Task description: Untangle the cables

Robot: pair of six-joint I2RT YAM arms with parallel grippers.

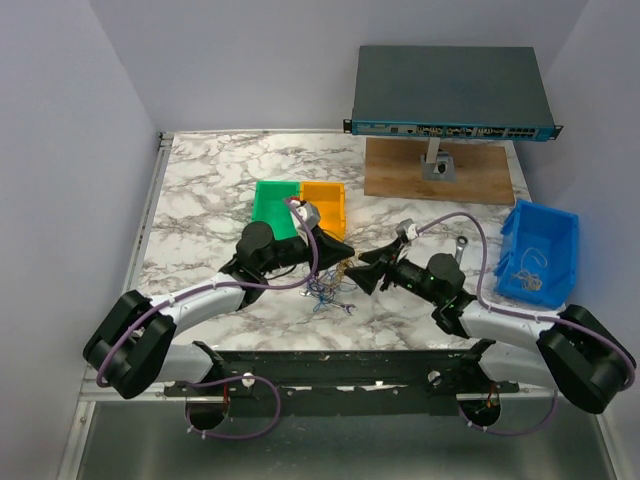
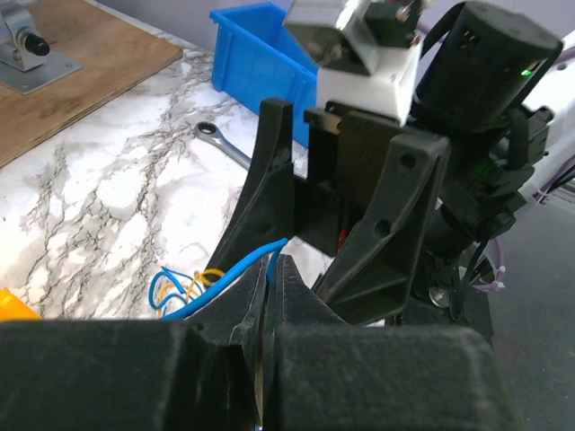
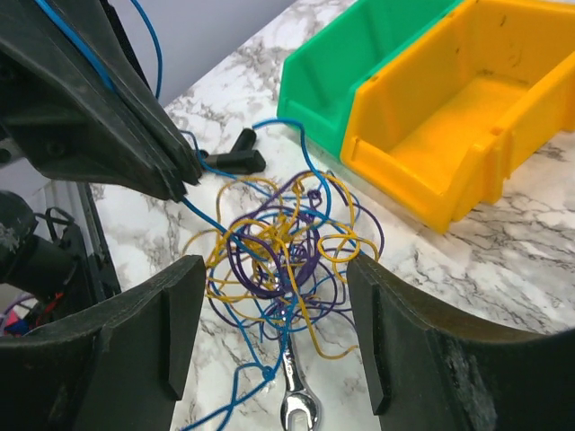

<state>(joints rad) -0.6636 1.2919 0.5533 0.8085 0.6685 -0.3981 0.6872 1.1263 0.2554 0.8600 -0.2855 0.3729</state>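
Top external view: a table (image 1: 200, 190) with a white top veined in grey like marble is seen, and three open-fronted plastic bins are counted on it. A green bin (image 1: 272, 205) is set touching the left side of an orange bin (image 1: 325, 205), and a blue bin (image 1: 540, 250) is placed well to the right of the orange bin. Behind and to the right of the orange bin, a flat grey network switch (image 1: 450, 90) is carried on a metal bracket over a wooden board (image 1: 400, 175). The cables (image 1: 330, 285) are found on the table just in front of the orange bin, between the left gripper (image 1: 345, 250) and the right gripper (image 1: 362, 275), both matte black.

In the left wrist view the left gripper's hold is shown closely: its fingers are pressed together on a single blue strand (image 2: 234, 269) drawn out of the bunch. A steel wrench (image 2: 220, 144) is also shown there, right of the orange bin and towards the blue one.

Only in the right wrist view is the bunch resolved: thin glossy strands in blue, purple and yellow, looped loosely into one tangle. A second wrench (image 3: 296, 404) is seen lying partly under the tangle's far side from the orange bin. The right gripper's wedge-shaped fingers (image 3: 184, 332) are spread wide to either side of the tangle, and nothing is clamped between them.

Two wrenches and two grippers are counted in all.
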